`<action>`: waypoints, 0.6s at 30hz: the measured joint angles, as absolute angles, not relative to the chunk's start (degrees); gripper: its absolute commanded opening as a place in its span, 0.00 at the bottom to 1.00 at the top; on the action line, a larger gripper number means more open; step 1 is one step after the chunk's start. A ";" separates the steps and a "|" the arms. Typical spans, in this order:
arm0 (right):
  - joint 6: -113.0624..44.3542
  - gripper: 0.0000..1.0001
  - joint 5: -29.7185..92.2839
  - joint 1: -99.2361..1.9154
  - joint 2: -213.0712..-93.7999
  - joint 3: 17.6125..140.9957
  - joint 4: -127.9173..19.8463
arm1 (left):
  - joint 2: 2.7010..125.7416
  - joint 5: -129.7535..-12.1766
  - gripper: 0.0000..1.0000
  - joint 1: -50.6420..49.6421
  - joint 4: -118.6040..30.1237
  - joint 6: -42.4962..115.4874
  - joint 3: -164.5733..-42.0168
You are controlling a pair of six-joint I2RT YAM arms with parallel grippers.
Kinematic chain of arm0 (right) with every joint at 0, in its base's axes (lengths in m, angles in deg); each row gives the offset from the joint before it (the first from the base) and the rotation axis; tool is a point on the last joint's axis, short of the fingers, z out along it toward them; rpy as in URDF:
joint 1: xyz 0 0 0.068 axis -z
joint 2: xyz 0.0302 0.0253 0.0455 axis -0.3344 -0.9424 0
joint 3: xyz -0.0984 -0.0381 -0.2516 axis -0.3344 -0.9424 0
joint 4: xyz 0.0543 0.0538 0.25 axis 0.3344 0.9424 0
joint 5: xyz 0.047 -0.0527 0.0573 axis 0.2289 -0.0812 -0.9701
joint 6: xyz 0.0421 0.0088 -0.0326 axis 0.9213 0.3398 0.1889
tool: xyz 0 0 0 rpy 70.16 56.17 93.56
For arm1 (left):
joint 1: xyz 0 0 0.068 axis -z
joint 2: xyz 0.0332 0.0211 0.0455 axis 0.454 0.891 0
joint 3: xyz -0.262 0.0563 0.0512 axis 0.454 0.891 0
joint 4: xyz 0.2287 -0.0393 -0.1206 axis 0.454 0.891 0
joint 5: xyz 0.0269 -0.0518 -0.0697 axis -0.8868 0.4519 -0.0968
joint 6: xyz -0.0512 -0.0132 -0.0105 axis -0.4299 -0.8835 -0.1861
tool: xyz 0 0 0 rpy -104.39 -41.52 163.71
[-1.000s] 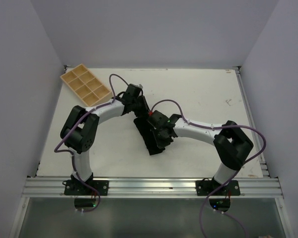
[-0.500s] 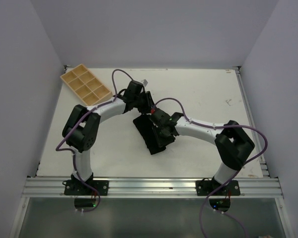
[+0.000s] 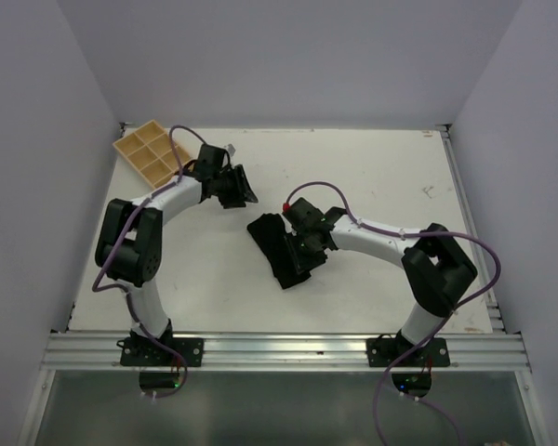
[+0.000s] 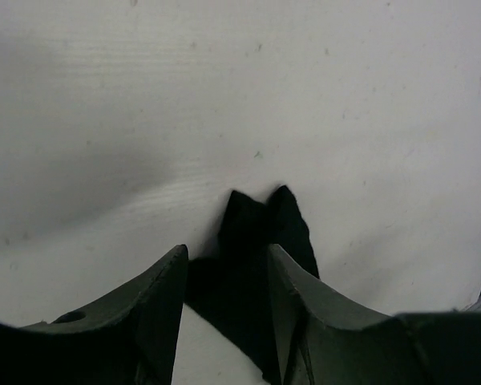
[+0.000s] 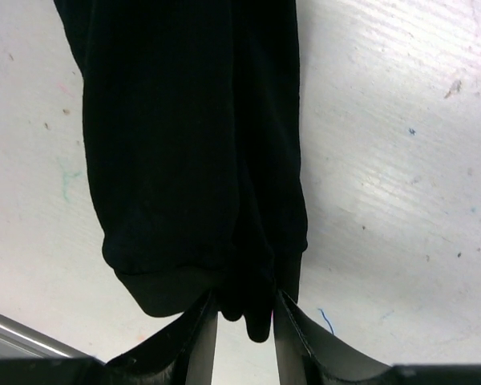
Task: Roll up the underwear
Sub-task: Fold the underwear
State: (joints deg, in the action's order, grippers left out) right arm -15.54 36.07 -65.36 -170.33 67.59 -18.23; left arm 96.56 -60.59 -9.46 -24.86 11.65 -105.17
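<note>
1. The underwear (image 5: 192,144) is matt black cloth, softly creased
2. The table (image 3: 372,177) is smooth white board, scuffed, faintly grained
3. The compartment tray (image 3: 149,153) looks matt tan
4. The left gripper (image 4: 224,257) has matt dark plastic fingers (image 4: 156,313)

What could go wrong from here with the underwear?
One end of the underwear bunches between the open right fingers, so pulling away might snag it and loosen the fold. The left fingers are open and clear of the fabric, so nothing holds it down; it could spring apart.
</note>
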 measured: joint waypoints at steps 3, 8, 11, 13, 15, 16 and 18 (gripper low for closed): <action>-15.78 0.38 34.63 -64.70 -170.50 67.39 -19.21 | 92.14 -60.83 0.49 -10.38 -23.72 13.29 -99.61; -16.15 0.39 33.12 -63.41 -170.50 67.18 -19.74 | 87.12 -59.65 0.49 -9.50 -23.59 14.19 -92.05; -16.61 0.41 32.84 -62.91 -170.53 67.09 -19.76 | 86.75 -59.11 0.49 -9.39 -23.59 14.30 -89.84; -16.90 0.42 32.57 -62.71 -170.55 66.98 -19.78 | 86.72 -58.76 0.49 -9.39 -23.66 14.30 -88.82; -17.27 0.43 31.94 -62.58 -170.55 66.96 -19.78 | 86.55 -58.43 0.49 -9.37 -23.90 14.27 -88.01; -17.42 0.43 31.74 -62.49 -170.55 66.96 -19.78 | 86.42 -58.36 0.49 -9.35 -24.18 14.25 -87.59; -17.86 0.43 31.42 -62.38 -170.59 66.93 -19.78 | 86.20 -57.99 0.48 -9.35 -24.99 14.21 -86.76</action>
State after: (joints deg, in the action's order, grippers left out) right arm -17.86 31.42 -62.38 -170.59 66.93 -19.78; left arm 86.20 -57.99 -9.35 -24.99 14.21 -86.76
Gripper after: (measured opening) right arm 0.430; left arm 0.489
